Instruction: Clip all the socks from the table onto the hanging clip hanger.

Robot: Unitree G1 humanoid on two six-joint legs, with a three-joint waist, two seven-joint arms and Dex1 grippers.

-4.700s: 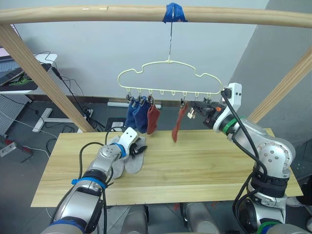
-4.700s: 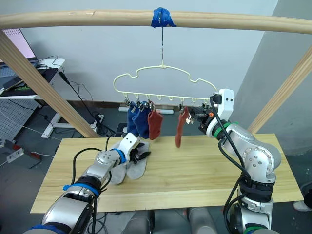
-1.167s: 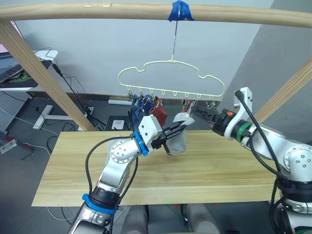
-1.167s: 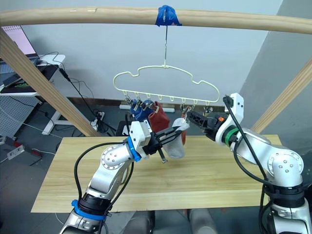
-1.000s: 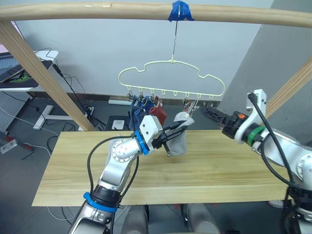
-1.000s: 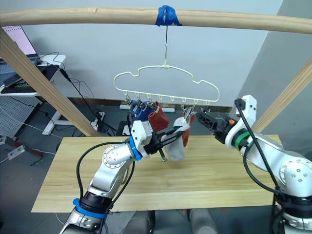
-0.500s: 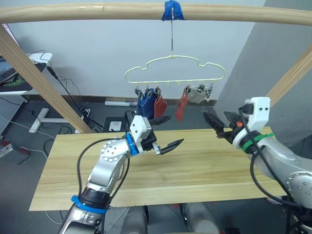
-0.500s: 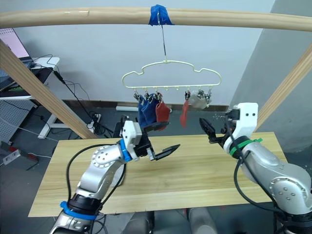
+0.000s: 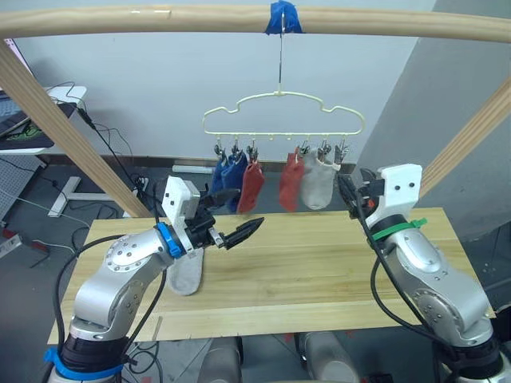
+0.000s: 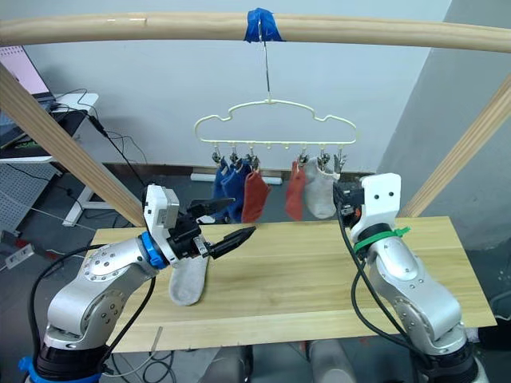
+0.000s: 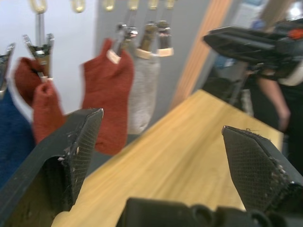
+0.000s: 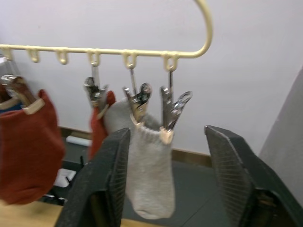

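Left gripper (image 9: 237,225) fingers spread and empty, grey sock (image 9: 186,271) on worktop (image 9: 319,263) below them, right gripper (image 12: 165,142) fingers spread before hung grey sock (image 12: 149,177) on clip hanger (image 9: 281,120)

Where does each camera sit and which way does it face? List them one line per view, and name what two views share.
Left and right eye views: on the head, looking forward and down at the table, clip hanger and both arms.
Left wrist view: on the left arm, looking along the open left gripper toward the hung rust red sock; the right gripper shows too.
Right wrist view: on the right arm, looking between its own open fingers at the hanger's clips.
Shared: both wrist views show the hung grey sock.
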